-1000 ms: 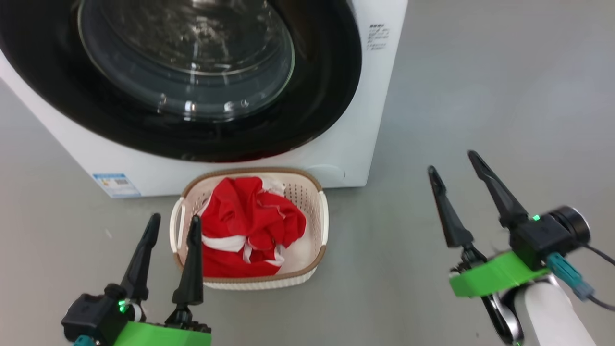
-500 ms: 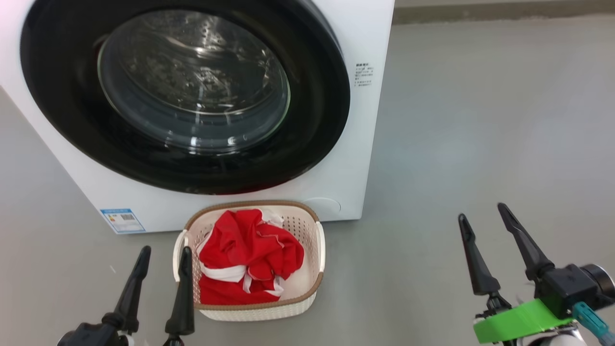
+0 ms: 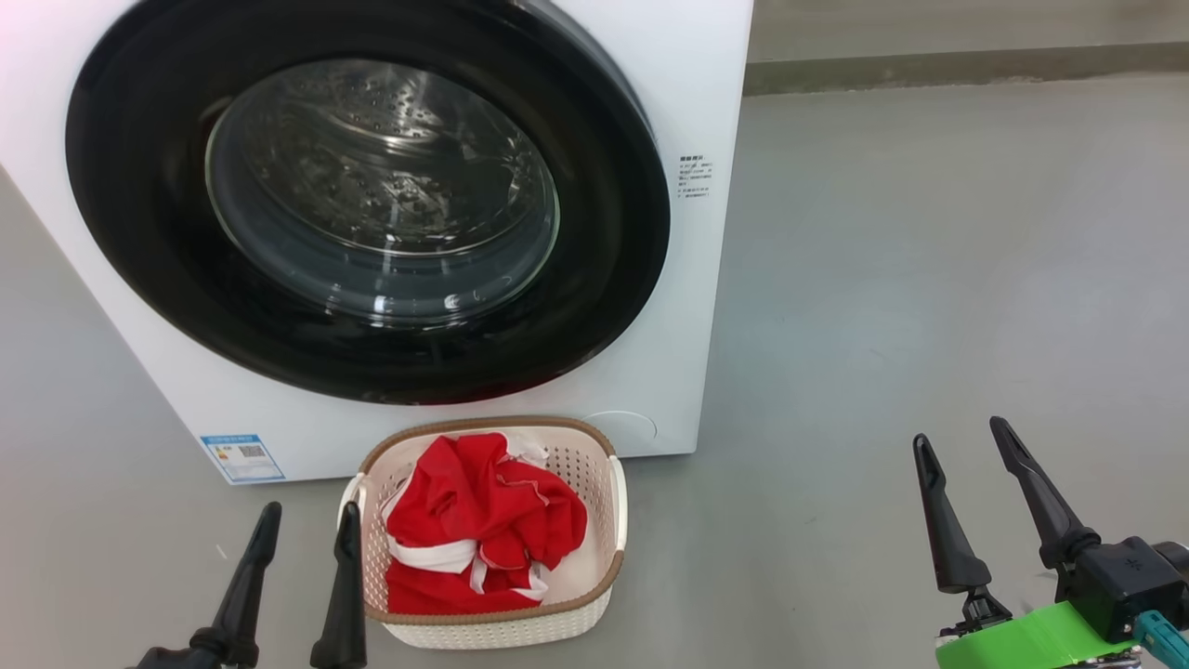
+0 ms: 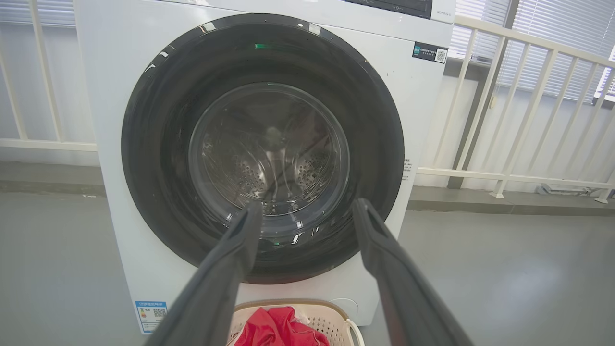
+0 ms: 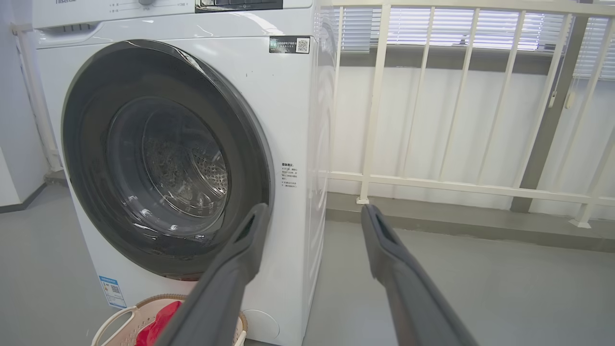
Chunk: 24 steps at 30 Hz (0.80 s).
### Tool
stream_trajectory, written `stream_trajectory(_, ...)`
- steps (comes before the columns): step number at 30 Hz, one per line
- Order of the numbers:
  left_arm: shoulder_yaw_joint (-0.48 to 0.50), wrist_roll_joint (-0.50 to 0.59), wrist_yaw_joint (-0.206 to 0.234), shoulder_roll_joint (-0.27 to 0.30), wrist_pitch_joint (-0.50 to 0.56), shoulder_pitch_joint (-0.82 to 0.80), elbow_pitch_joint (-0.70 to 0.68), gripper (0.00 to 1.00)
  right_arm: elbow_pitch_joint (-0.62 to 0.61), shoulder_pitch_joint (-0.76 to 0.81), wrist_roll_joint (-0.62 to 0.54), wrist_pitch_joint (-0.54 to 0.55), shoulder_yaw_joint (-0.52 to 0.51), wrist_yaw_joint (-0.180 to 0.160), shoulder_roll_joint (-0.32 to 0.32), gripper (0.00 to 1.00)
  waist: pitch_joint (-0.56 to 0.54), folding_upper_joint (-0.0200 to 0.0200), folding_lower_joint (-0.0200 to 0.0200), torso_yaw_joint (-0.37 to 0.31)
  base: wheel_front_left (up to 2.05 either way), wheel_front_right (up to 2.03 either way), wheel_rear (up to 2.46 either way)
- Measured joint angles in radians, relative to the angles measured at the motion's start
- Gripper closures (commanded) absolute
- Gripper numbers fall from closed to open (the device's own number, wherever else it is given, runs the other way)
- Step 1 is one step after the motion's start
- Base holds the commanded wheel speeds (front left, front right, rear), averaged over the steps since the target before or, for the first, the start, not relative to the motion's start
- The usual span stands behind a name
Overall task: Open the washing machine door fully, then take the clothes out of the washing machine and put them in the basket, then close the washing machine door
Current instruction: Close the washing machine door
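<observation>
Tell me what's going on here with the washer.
The job looks essentially done. The washing machine door sits shut against the washing machine, and the red clothes lie heaped in the basket on the floor in front of it. The left gripper and right gripper are both open and empty, touching nothing.

The clothes point(image 3: 478, 520) lie in the basket point(image 3: 576, 609) before the washing machine point(image 3: 669, 84).
</observation>
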Motion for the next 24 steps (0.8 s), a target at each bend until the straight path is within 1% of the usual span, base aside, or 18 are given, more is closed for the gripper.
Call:
stream_trajectory(11,0.0,0.005,0.0,0.0,0.0,0.013,0.004,0.0,0.001,0.023,0.016,0.0,-0.002,0.0,0.001,0.0,-0.012,0.0,0.0,-0.008,0.0,0.0,0.0)
stream_trajectory(16,0.001,0.017,0.0,0.0,0.0,0.013,-0.029,0.0,0.013,0.023,0.016,0.0,-0.002,0.0,0.002,0.0,-0.008,0.0,0.0,-0.009,0.0,0.0,0.0)
stream_trajectory(24,-0.001,0.022,0.0,0.001,0.0,0.015,-0.033,0.0,0.023,0.023,0.022,0.0,-0.001,0.0,0.002,0.0,-0.011,0.0,0.0,-0.007,0.0,0.0,0.0)
